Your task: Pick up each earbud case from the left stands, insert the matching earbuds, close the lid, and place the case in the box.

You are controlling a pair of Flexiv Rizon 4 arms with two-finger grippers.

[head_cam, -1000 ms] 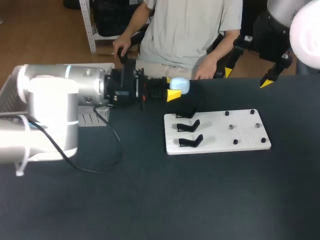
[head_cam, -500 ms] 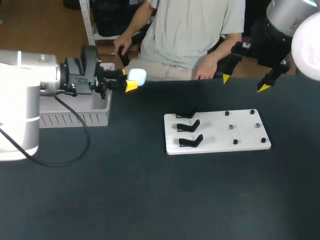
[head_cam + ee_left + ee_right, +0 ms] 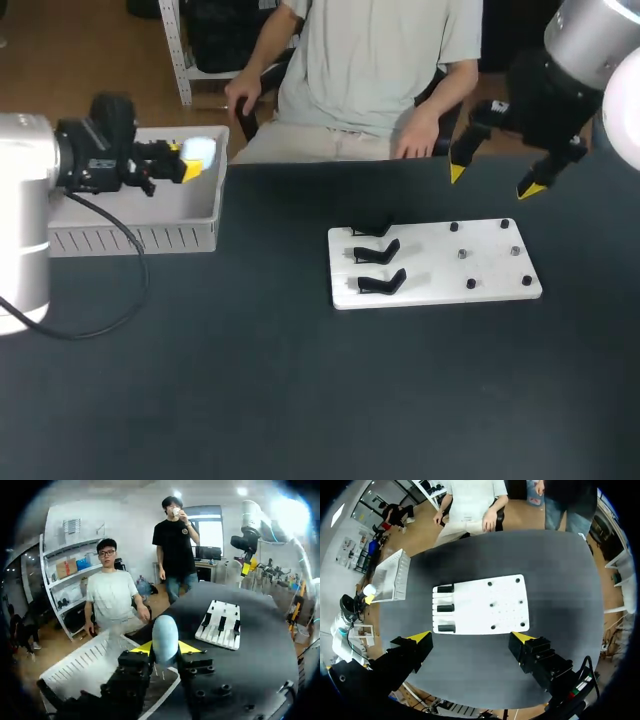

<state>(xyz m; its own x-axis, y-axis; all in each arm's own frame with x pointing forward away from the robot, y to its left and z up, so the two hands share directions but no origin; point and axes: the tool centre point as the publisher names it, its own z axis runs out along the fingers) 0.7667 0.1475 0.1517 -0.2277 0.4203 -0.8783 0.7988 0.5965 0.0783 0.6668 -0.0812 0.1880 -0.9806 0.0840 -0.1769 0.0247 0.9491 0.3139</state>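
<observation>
Black matte worktop (image 3: 300, 400): bare surface nearest the robot, with open room all along the front of the box (image 3: 130, 240).

White stand board (image 3: 435, 262): flat on the worktop, well apart from the box, on its right-arm side. Three black stands (image 3: 378, 252) sit in a row along the board edge that faces the box; all three look unoccupied. Small pegs (image 3: 470, 284) dot the half away from the box. Whether any hold earbuds is too small to tell.

Box: white, slatted walls, open top, at the worktop's left margin.

Left tool (image 3: 185, 160): clamped on a pale blue earbud case (image 3: 201, 151), one yellow tip on each of two opposite sides.
- Position: the case hangs above the box, just inside the wall that faces the board and toward the box's far corner.
- Long axis: runs out along the fingers, rounded end leading.
- Lid: looks closed, though no seam can be made out.
- Judgement: the case is already over the opening, so the release needs mainly a descent. The nearby wall and corner leave little margin on that side and ample room toward the box's middle.

Right tool (image 3: 495, 178): fingers spread wide, holding nothing. It hangs over the worktop by the board, well apart from the box, and is much the farther arm.
</observation>
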